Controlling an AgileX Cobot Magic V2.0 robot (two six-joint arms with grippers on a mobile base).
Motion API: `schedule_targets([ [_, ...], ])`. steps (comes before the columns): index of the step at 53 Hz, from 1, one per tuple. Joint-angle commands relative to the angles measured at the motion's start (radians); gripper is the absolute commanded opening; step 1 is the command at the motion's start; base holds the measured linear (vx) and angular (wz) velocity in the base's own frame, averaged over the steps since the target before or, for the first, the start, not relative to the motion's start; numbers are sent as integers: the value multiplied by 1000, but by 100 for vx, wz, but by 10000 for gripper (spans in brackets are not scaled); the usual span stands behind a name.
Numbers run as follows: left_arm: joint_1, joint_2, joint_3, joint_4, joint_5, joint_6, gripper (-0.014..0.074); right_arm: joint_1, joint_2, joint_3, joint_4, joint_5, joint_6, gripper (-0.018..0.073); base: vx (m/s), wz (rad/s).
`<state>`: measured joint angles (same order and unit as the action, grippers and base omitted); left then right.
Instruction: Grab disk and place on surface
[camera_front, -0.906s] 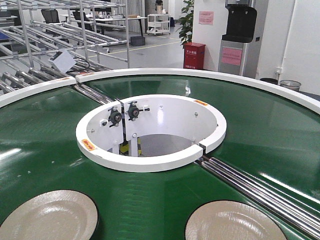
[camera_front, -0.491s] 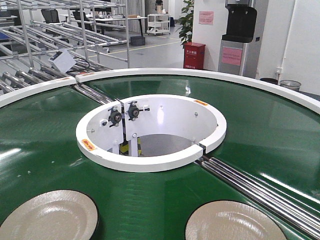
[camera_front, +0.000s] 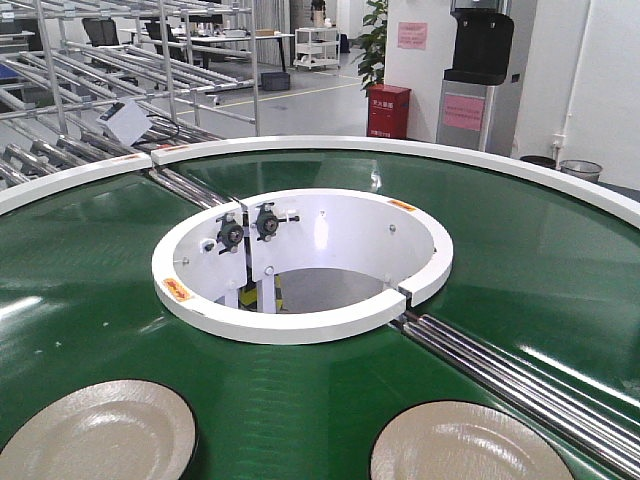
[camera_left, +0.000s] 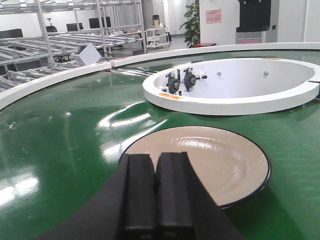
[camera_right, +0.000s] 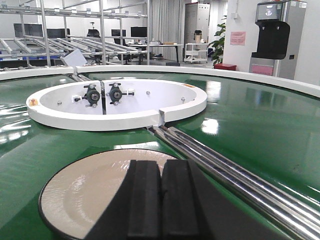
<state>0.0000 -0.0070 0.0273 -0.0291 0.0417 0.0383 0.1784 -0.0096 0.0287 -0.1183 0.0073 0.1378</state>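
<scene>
Green conveyor belt (camera_front: 90, 300) carries the left plate (camera_left: 210, 160) just ahead of my left gripper (camera_left: 156, 195), and the right plate (camera_right: 85, 192) just ahead of my right gripper (camera_right: 161, 200). Both finger pairs are pressed together, empty.

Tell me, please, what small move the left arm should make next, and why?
Probably open the left gripper: its fingers are pressed together with nothing between them, and the beige disk lies just ahead of them on the green belt, so they likely cannot take its near rim until they part.
</scene>
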Motion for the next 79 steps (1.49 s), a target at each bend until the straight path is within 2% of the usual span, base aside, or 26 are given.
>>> schedule_targets([
  [1,2,-17,3,-7,-145,-11,1,-4,-2,19,-2,-149,-6,-9,0,0],
  [7,2,-17,-8,-28,-288,-90,1,-4,-2,-4,0,-224,-5,-9,0,0],
  [9,2,-17,-29,-46,-297,-125,1,-4,-1,-34,7,-211,-5,-9,0,0],
  [12,2,-15,-87,-55,-270,-133,1,-4,1,-89,18,-178,-6,-9,0,0],
  [18,2,35,-275,-49,-181,-73,1,-4,42,-257,22,-74,-14,-9,0,0],
  [22,2,158,-434,-49,-136,-29,1,-4,119,-382,20,-57,-17,-9,0,0],
  [33,1,551,-760,-49,-74,44,1,-4,447,-689,-66,-95,-20,-9,0,0],
  [39,1,751,-872,-51,-59,46,1,-4,628,-792,-82,-159,-17,-9,0,0],
  [48,0,932,-936,-52,-63,43,1,-4,829,-829,-82,-304,-9,-9,0,0],
  [60,0,998,-937,-52,-72,43,8,-4,960,-829,-81,-373,-5,4,0,0],
  [70,0,997,-937,-52,-96,43,92,-4,964,-829,-81,-371,-5,100,0,0],
  [79,0,997,-937,-52,-100,43,292,-4,964,-829,-81,-351,-5,342,0,0],
])
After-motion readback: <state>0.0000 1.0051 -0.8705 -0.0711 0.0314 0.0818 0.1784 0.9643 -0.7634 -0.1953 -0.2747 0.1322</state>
